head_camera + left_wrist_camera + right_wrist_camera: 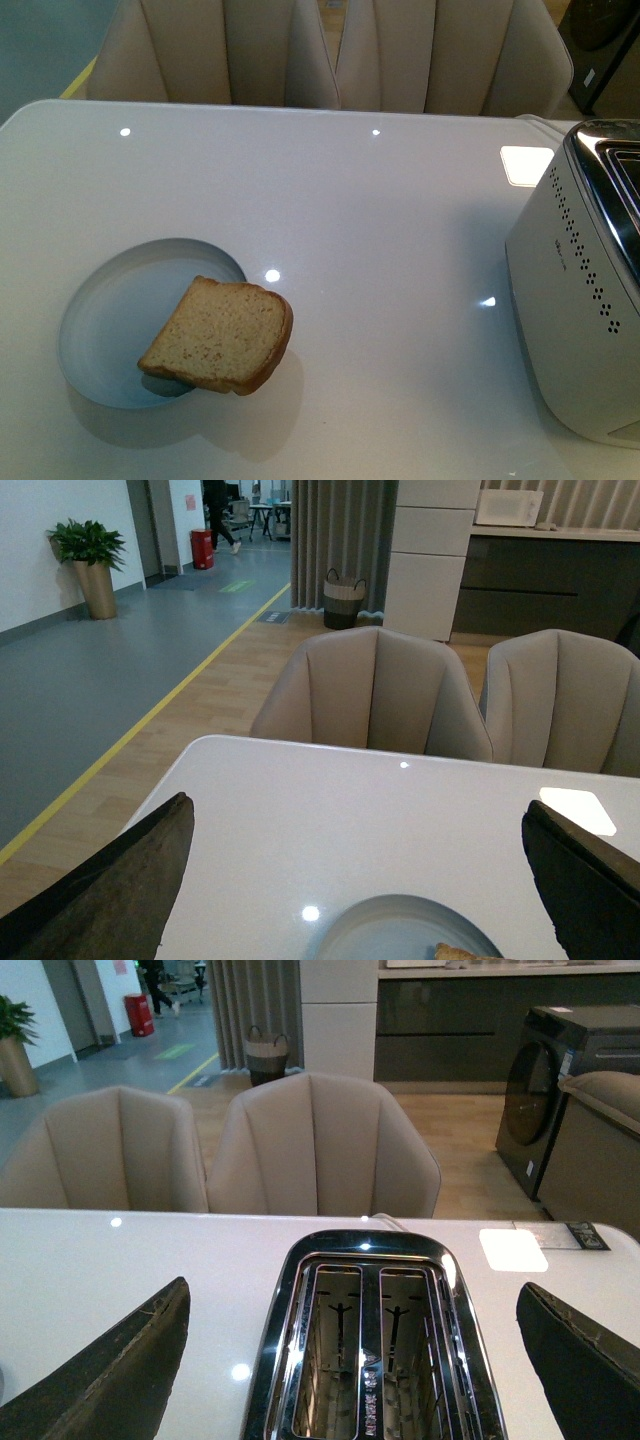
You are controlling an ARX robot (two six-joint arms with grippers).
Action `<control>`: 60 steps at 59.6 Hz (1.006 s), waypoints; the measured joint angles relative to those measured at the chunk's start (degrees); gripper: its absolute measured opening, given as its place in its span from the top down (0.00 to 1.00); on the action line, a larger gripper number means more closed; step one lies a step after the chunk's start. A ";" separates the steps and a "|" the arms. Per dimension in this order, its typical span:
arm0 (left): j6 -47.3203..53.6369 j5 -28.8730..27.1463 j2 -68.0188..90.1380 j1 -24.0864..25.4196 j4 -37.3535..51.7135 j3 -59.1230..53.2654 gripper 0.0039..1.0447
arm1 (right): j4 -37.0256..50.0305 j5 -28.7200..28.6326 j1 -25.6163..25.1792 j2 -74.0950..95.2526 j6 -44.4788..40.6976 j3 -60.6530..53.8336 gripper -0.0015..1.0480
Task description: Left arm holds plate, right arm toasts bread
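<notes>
The pale blue-white plate (110,320) lies on the white table at the front left. The slice of brown bread (220,335) rests on it, hanging over the plate's right rim. Neither arm shows in the front view. In the left wrist view my left gripper (360,880) is open and empty above the table, with the plate (390,930) and a corner of the bread (465,952) between its fingers (130,880). In the right wrist view my right gripper (360,1360) is open and empty above the toaster (370,1350), whose two slots are empty.
The white and chrome toaster (585,290) stands at the table's right edge. Beige chairs (330,55) stand behind the table's far edge. The table (380,210) is glossy white with light reflections.
</notes>
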 joint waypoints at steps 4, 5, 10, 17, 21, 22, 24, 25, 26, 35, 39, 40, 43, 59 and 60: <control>0.00 0.00 0.00 0.00 0.00 0.00 0.06 | 0.00 0.00 0.00 0.00 0.00 0.00 0.08; 0.00 0.00 0.00 0.00 0.00 0.00 0.06 | 0.00 0.00 0.00 0.00 0.00 0.00 0.08; 0.00 0.00 0.00 0.00 0.00 0.00 0.06 | 0.00 0.00 0.00 0.00 0.00 0.00 0.08; 0.00 0.00 0.00 0.00 0.00 0.00 0.06 | 0.00 0.00 0.00 0.00 0.00 0.00 0.08; 0.00 0.00 0.00 0.00 0.00 0.00 0.06 | 0.00 0.00 0.00 0.00 0.00 0.00 0.08; 0.00 0.00 0.00 0.00 0.00 0.00 0.06 | 0.00 0.00 0.00 0.00 0.00 0.00 0.08; 0.00 0.00 0.00 0.00 0.00 0.00 0.06 | 0.00 0.00 0.00 0.00 0.00 0.00 0.08; 0.00 0.00 0.00 0.00 0.00 0.00 0.06 | 0.00 0.00 0.00 0.00 0.00 0.00 0.08; 0.00 0.00 0.00 0.00 0.00 0.00 0.06 | 0.00 0.00 0.00 0.00 0.00 0.00 0.08; 0.00 0.00 0.00 0.00 0.00 0.00 0.06 | 0.00 0.00 0.00 0.00 0.00 0.00 0.08; 0.00 0.00 0.00 0.00 0.00 0.00 0.06 | 0.00 0.00 0.00 0.00 0.00 0.00 0.08; 0.00 0.00 0.00 0.00 0.00 0.00 0.06 | 0.00 0.00 0.00 0.00 0.00 0.00 0.08; 0.00 0.00 0.00 0.00 0.00 0.00 0.06 | 0.00 0.00 0.00 0.00 0.00 0.00 0.08; -5.64 0.90 21.81 -0.13 -22.40 9.94 0.06 | 0.00 0.00 0.00 0.00 0.00 0.00 0.08; -5.62 1.36 23.04 -0.07 -21.33 10.10 0.06 | 0.00 0.02 0.00 0.00 0.00 0.00 0.08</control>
